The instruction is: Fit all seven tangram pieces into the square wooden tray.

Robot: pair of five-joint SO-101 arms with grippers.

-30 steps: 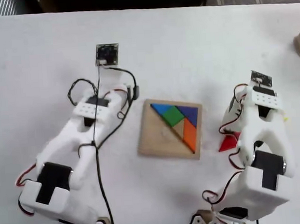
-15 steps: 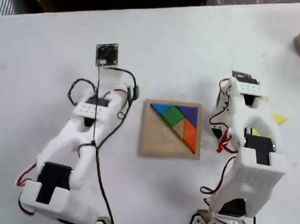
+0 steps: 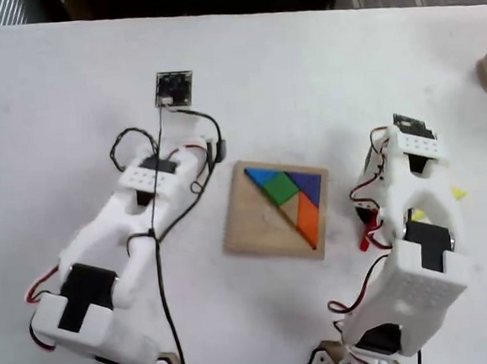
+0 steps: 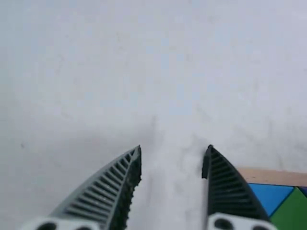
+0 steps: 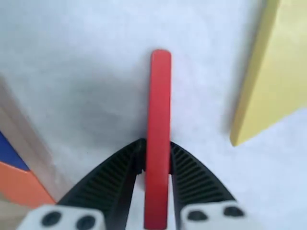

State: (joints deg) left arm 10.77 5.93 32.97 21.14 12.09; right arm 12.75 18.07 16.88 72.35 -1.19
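Left side: left gripper [image 3: 211,151] sits low over the white table [image 3: 68,95], just off the far left corner of the tray [image 3: 254,225]. In my left wrist view its jaws stand apart with nothing but bare table between them [image 4: 173,160], and the tray's corner [image 4: 268,174] shows just beside one fingertip [image 4: 209,160], not touching it as far as I can judge. Centre: the square wooden tray lies flat between the two arms. Its right half holds the blue piece [image 3: 264,178], green piece [image 3: 284,189], purple piece [image 3: 310,187] and orange piece [image 3: 307,219], packed edge to edge; the left half is bare wood. Right side: right gripper [image 5: 157,146] is clamped on the red piece [image 5: 160,96], which stands on edge, sticking out forward past the fingertips. I cannot tell whether its lower edge rests on the table or hangs just above it. From this wrist view the tray's edge [image 5: 21,143] lies near on one side of the red piece, and the yellow piece [image 5: 273,72] lies flat on the table on the other, apart from both red piece and jaws. In the high view a yellow corner [image 3: 458,192] peeks out from behind the right arm [image 3: 418,261].
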